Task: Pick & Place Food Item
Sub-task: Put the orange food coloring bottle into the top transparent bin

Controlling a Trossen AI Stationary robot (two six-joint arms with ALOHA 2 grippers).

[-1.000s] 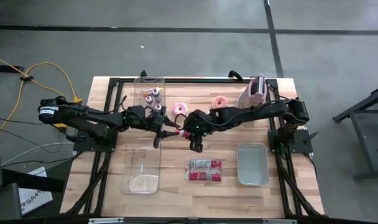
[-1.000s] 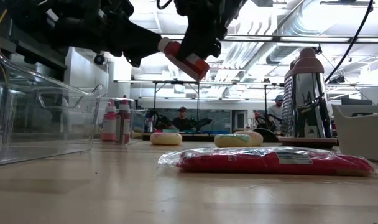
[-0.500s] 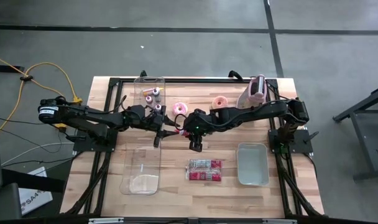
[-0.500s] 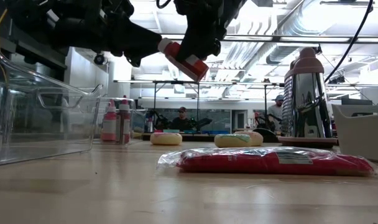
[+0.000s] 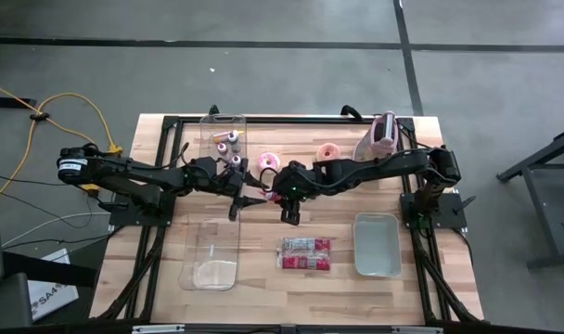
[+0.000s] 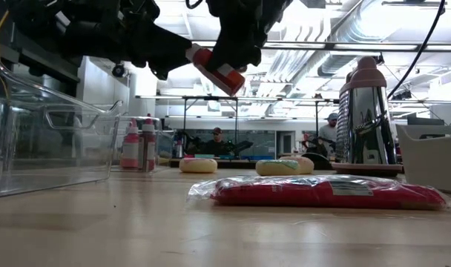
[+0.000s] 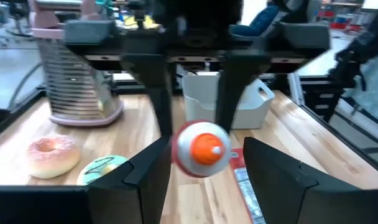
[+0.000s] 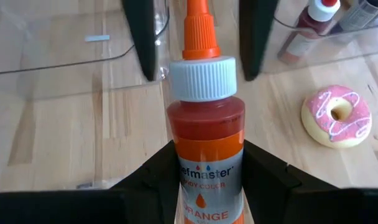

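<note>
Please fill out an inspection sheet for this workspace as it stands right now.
Surface: wooden table, black frame rails along its sides.
Job's things: orange food colouring bottle held above the table in the right gripper; clear bin on the left; grey tray on the right.
Clutter: red packet, pink donut, second donut, small bottles in a rear clear bin, metal grater.
Grippers: right shut on the bottle's body; left gripper at the bottle's cap end, fingers standing apart on either side of it.
Cables: yellow cable on the floor, left of the table.
Surroundings: people seated in the room behind.
</note>
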